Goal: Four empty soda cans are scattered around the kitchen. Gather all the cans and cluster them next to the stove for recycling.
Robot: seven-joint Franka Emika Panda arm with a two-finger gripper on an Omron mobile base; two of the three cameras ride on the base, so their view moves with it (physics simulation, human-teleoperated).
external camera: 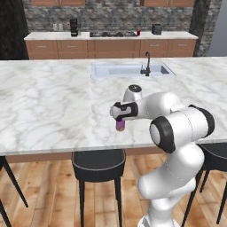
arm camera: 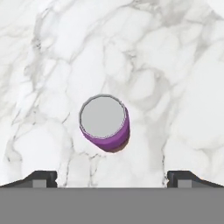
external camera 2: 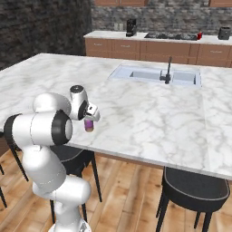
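The purple soda can (arm camera: 105, 123) stands upright on the marble table (external camera: 48, 102), near its front edge. From the hand camera its silver top faces straight up, and only a strip of purple side shows below that top. The hand (external camera: 119, 119) hangs directly above the can; in the left base view its dark body covers the can's upper part, so only the lower purple half (external camera: 120, 126) shows. In the right base view the can (external camera 2: 89, 125) peeks out beneath the wrist, partly masked by the gripper.

The fingers are spread wide: their two dark tips (arm camera: 41, 177) sit at the far corners of the hand camera's picture, well apart from the can on both sides, cut off by the lower edge. How far above the can the tips are cannot be judged.

Further back on the table are a sink (external camera: 128, 69) and a black faucet (external camera: 146, 64). On the rear counter lies the stove (external camera: 113, 33), small and blurry, with a dark red can (external camera: 138, 32) just beside its right end, a black appliance (external camera: 73, 27) to its left and a dark box-like thing (external camera: 156, 29) to its right, too small to name. Black stools (external camera: 98, 165) stand under the table edge, partly hidden by the arm.
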